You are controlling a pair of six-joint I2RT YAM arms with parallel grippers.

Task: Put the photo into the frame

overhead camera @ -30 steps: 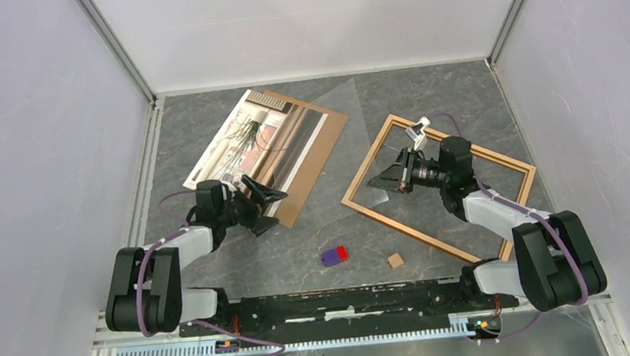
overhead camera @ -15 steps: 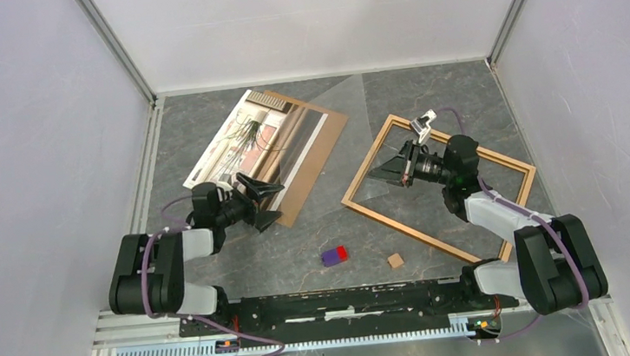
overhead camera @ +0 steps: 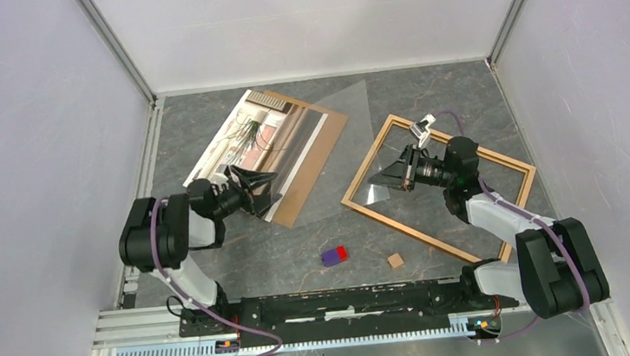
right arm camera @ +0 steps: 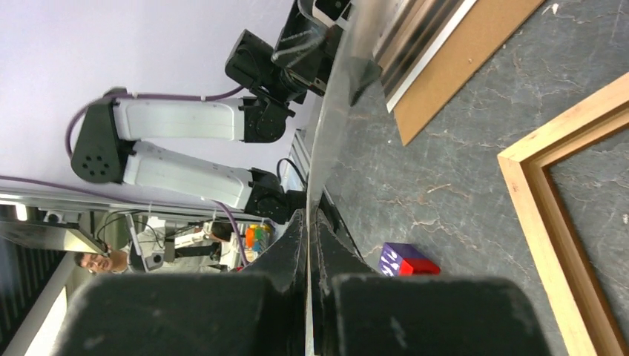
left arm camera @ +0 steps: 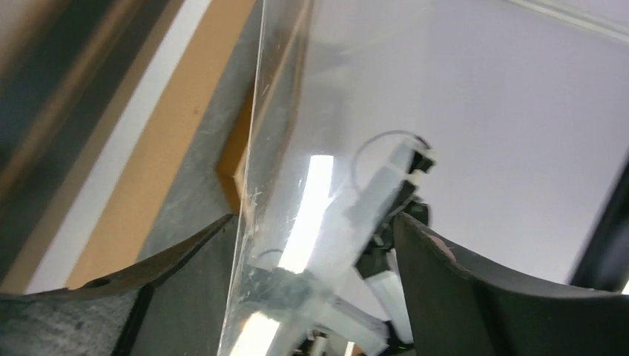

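The photo [overhead camera: 243,141] lies flat at the back left on a brown backing board [overhead camera: 314,156]; its white edge [left arm camera: 122,144] shows in the left wrist view. The light wooden frame [overhead camera: 387,215] lies empty on the right. My right gripper [overhead camera: 375,182] is shut on a clear sheet [overhead camera: 344,136] and holds it tilted up over the frame's left corner. My left gripper [overhead camera: 271,191] is open, with the sheet's opposite edge [left arm camera: 251,185] standing between its fingers [left arm camera: 185,259], close to the left one. In the right wrist view the right gripper [right arm camera: 311,222] pinches the sheet edge-on.
A purple and red block [overhead camera: 334,255] and a small tan square [overhead camera: 396,260] lie on the grey table in front of the frame. The block [right arm camera: 406,261] also shows in the right wrist view. White walls enclose three sides.
My left gripper has swung up and back, bringing its fingers around the sheet's near edge, and its jaws have narrowed a little. My right gripper has stayed shut on the sheet, shifting slightly.
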